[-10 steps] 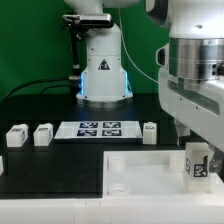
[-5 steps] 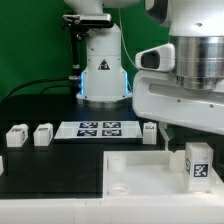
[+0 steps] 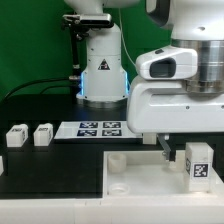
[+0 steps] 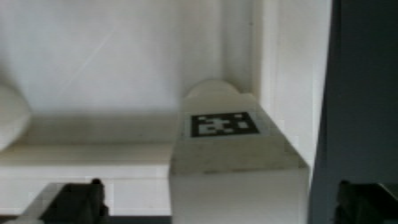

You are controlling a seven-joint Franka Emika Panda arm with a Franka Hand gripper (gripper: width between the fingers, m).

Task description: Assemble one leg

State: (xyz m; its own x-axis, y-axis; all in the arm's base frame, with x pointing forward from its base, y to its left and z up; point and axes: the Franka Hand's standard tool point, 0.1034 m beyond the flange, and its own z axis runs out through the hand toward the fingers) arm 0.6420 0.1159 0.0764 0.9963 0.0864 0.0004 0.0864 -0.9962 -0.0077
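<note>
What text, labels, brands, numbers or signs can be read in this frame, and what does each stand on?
No words, brand names or numbers are readable in either view.
Marker board: black-and-white square tags, patterns only.
Leg standing on the square white part: one such tag, also seen in the wrist view.
Robot base: a glowing triangular mark, too small to read.

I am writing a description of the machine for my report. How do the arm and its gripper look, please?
The arm has a glossy white rounded shell with silver bands at its joints. The gripper has black fingers. A black cable runs across the table toward the white base, which has a glowing blue ring.
</note>
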